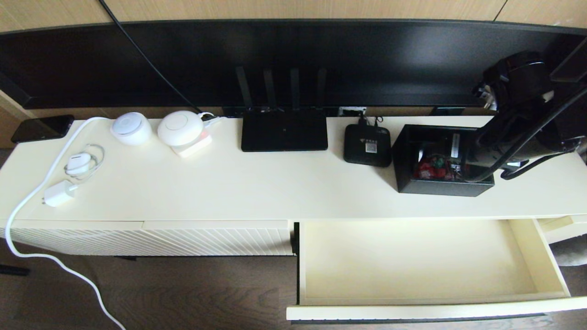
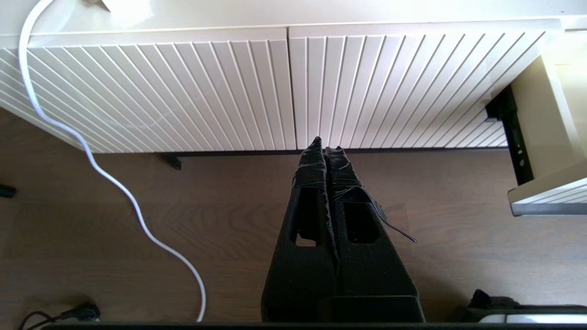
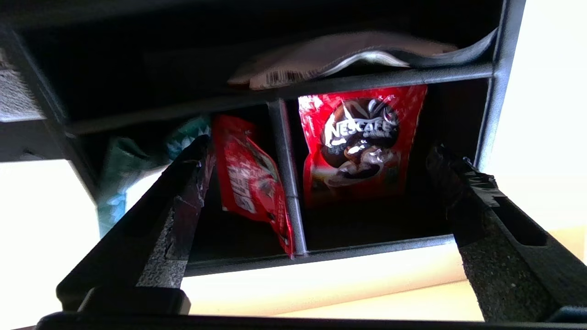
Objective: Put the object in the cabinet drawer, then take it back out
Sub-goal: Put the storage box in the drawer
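A home living room: cream media cabinet point(image 1: 229, 188) under a television point(image 1: 293, 59), router point(image 1: 284, 130), wood floor point(image 1: 183, 293).

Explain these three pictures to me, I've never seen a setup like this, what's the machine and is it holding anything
This is a two-armed robot. One picture comes from its head, looking down on a cream cabinet top; the other two come from cameras on each wrist. The right hand is spread open over a black organizer box with red snack packets inside; it grips nothing. The left hand is shut and parked low over the floor, facing the ribbed cabinet front. On top also lie a router, a small black box, two white round devices and a charger. The open drawer below holds nothing.
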### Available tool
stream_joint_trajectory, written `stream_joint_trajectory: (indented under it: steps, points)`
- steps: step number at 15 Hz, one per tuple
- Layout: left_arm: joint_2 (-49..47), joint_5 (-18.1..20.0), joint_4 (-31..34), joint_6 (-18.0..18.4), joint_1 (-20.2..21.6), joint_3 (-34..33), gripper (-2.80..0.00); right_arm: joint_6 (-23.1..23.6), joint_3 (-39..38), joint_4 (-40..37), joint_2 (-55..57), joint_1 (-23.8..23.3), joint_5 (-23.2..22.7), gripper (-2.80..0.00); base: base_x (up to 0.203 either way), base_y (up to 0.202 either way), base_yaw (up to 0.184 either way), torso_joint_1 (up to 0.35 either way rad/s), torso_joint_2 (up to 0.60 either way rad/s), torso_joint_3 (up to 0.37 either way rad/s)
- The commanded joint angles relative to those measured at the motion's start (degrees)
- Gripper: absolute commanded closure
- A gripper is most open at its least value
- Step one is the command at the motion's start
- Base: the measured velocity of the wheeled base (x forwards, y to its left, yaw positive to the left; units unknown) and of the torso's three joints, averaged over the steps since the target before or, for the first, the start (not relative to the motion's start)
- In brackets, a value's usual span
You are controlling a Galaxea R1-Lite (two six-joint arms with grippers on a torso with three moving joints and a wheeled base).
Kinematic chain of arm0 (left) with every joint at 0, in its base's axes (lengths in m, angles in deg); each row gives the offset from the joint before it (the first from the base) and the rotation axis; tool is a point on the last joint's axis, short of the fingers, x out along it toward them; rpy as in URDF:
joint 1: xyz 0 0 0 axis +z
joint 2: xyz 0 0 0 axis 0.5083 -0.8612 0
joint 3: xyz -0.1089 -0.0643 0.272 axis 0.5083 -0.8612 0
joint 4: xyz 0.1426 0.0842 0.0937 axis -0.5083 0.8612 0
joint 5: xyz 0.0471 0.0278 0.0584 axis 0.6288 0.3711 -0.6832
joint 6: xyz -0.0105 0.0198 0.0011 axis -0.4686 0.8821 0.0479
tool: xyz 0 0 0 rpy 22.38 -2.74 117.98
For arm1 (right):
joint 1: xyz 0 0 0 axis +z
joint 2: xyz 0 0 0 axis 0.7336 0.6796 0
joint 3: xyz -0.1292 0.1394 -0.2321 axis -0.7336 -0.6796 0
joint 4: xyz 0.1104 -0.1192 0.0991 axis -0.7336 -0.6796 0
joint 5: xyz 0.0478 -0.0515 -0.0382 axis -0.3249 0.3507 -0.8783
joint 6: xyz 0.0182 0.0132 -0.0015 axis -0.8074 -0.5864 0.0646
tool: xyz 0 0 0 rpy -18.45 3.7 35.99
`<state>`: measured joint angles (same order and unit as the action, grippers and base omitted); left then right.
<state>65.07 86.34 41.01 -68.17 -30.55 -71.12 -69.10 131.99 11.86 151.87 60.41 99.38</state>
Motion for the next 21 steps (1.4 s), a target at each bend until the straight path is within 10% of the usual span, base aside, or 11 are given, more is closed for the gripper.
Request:
stream_joint_trajectory:
  steps: [1,4,5,21]
  points:
    - [-0.09,-0.01,0.01,0.01,0.00,-0.01,0.00,-0.18,-0.40,-0.17,0.07,-0.39,0.09,-2.80,0.000,0.000,0.000,0.000,0.00,0.000]
    - [-0.09,-0.01,0.01,0.01,0.00,-0.01,0.00,-0.10,-1.40,0.19,0.42,-1.08,-0.68,-2.80,0.000,0.000,0.000,0.000,0.00,0.000]
    - [-0.09,-0.01,0.01,0.01,0.00,-0.01,0.00,-0.10,-1.50,0.11,0.49,-1.18,-1.03,0.00,0.000,0.000,0.000,0.000,0.00,0.000]
    - [-0.09,-0.01,0.01,0.01,0.00,-0.01,0.00,0.46,-3.79,0.35,-1.57,-1.09,-3.17,0.00,0.000,0.000,0.000,0.000,0.00,0.000]
